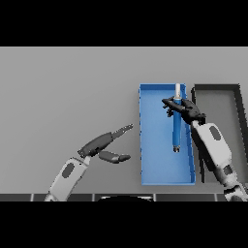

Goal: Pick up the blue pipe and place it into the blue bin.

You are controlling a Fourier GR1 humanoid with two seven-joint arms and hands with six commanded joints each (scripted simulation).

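Head view: right hand (186, 109), fingers curled round blue pipe (177, 127), holds it over blue bin (155, 145), right of centre. Dark bin (218, 104) beside, far right. Left hand (104, 145), fingers relaxed, lower left above desk (68, 92).

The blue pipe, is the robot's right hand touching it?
Touching. The head view shows the right hand with its fingers curled round the blue pipe, holding it over the blue bin.

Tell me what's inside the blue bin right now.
Over the blue bin, the blue pipe lies lengthwise along its right side, the right hand curled round its upper part. The rest of the floor shows bare blue. The hand covers part of the pipe.
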